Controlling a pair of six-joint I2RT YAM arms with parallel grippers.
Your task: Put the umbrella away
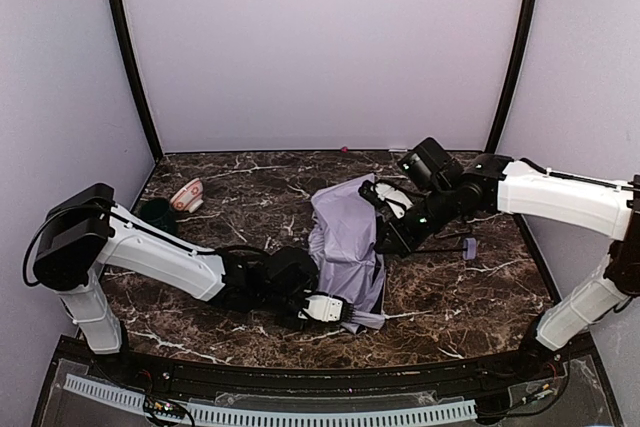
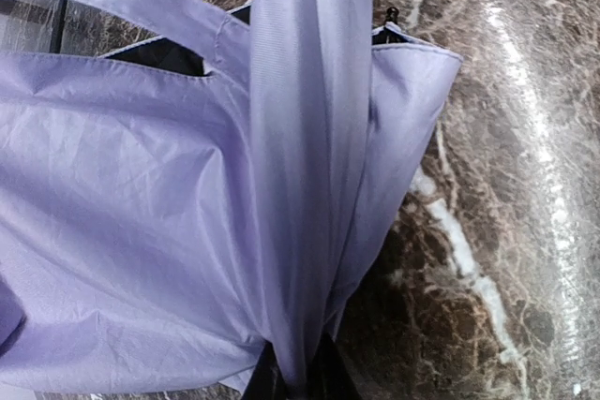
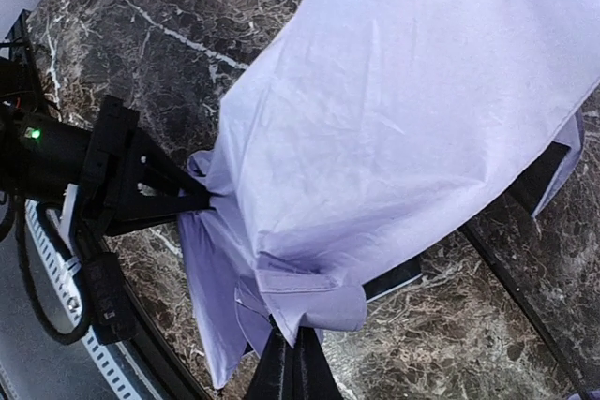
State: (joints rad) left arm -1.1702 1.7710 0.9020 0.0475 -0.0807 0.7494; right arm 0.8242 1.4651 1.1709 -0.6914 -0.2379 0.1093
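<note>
Your left gripper [image 2: 300, 379] is pinched down to a narrow gap on a long fold of the umbrella [image 1: 345, 237]. That lavender band runs straight out from between the dark fingers [image 2: 266, 383]. To its left the canopy spreads in a wide, wrinkled sheet. Just to its right the cloth ends in a corner with a black rib tip [image 2: 392, 14] poking out, and past that is bare marble table [image 2: 506, 185].

Your right gripper [image 3: 292, 367] is also closed tight, its two fingers nearly together on a folded hem at the canopy's edge. Ahead of it the fabric billows up as one large pale mound, with black underside showing at the far right. Off to its left, the other gripper meets the same cloth.

From above, the umbrella lies collapsed in a heap between both grippers. Its small lavender handle [image 1: 470, 246] lies on the marble just below the right arm. A red-patterned bowl [image 1: 187, 195] sits well apart, out beyond the left arm.
</note>
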